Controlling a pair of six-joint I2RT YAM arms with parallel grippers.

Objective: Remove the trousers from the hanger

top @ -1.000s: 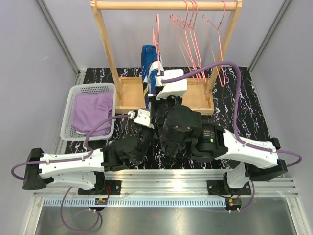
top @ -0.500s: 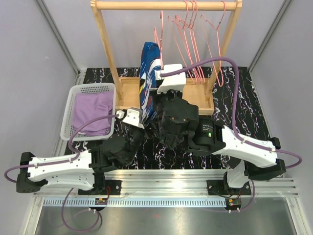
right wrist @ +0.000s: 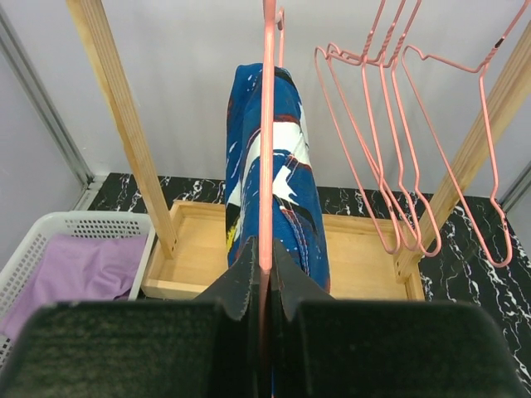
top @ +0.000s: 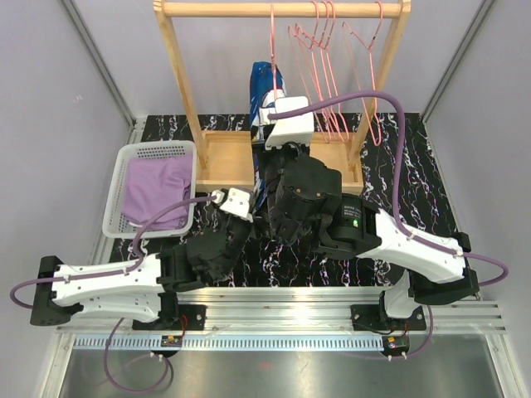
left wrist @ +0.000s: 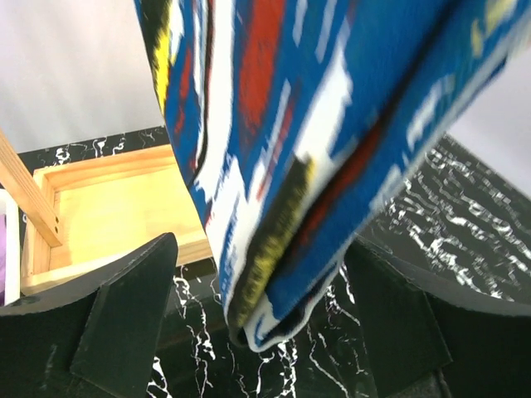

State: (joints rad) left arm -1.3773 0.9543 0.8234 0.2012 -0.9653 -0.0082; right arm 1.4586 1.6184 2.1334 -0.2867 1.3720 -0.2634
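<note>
My right gripper [right wrist: 264, 282] is clamped on the hanger [right wrist: 267, 124], with the trousers [right wrist: 286, 174] draped just beyond it. My left gripper [left wrist: 259, 265] gapes wide, their hem hanging between its jaws, unpinched. Closing too low could catch only the edge, which would slip free when I pull.
</note>
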